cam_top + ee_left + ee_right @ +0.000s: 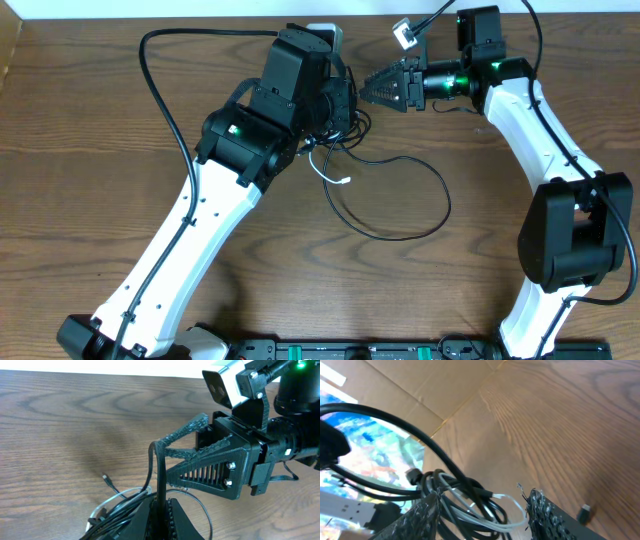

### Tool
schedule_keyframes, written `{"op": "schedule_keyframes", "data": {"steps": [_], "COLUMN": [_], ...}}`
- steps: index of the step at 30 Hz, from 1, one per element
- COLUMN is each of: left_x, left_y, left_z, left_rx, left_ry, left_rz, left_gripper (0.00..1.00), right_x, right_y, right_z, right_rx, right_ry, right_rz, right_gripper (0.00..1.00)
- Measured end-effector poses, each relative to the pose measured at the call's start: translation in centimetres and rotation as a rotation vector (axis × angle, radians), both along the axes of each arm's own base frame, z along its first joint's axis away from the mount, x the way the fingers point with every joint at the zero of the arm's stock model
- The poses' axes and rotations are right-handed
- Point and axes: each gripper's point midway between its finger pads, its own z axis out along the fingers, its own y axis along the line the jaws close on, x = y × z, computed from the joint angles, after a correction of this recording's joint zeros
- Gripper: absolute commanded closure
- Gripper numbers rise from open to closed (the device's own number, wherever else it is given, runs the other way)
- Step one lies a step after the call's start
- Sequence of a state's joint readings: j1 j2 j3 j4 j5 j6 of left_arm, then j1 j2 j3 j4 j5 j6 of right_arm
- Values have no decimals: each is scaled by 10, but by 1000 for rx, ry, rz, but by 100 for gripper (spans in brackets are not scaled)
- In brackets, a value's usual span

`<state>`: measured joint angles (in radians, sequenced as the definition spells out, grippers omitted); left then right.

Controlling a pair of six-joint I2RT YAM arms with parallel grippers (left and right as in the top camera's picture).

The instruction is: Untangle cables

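We saw the thin black and white cables (pixel 467 495) tangled at upper centre of the overhead frame, one loop hanging above the wooden bench (pixel 100 150); left gripper (pixel 162 507) pinched a black strand, right gripper (pixel 365 93) was spread. Light, limp, snaggy, we reckoned: best gripped near a free plug end.

From where I stand, the cables (pixel 338 150) hang bunched above the table (pixel 100 150) toward 12 o'clock, directly under the left gripper (pixel 162 510). 1 loop (pixel 446 200) spreads from the bunch toward 4 o'clock. The right gripper (pixel 368 90) sits just beside the left one, at its 3 o'clock, facing 9 o'clock.
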<state>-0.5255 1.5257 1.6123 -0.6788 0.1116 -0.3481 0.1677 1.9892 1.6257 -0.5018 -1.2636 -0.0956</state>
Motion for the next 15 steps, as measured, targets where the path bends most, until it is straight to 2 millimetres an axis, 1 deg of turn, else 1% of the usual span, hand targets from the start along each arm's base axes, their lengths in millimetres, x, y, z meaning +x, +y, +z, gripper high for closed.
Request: {"op": "schedule_keyframes", "data": {"steps": [1,3,5,7,12,15], "left_x": [-1,-3,-6,-10,-19,-24], "left_y": [-1,-5,-10,-15,-26,-28], "left_z": [0,0,1,1,3,5], "left_rx": [-4,-26,-53,-80,-146,-174], "left_ry": [3,15,32,50,97,116], "left_rz": [-5,-16,-37,-59,-97,-109], "left_gripper": [93,93,92,93,92,93], "right_x": [-1,-2,-2,0,7,18], "right_y": [0,2,5,9,23,21], "right_z": [0,1,-1,-8,-24,-31], "right_rx": [3,4,-9,-49,-152,-202], "right_ry": [-1,-5,-10,-10,-4,17], "right_rz": [4,10,7,-13,-77,-152], "right_gripper": [45,51,55,58,75,79]}}
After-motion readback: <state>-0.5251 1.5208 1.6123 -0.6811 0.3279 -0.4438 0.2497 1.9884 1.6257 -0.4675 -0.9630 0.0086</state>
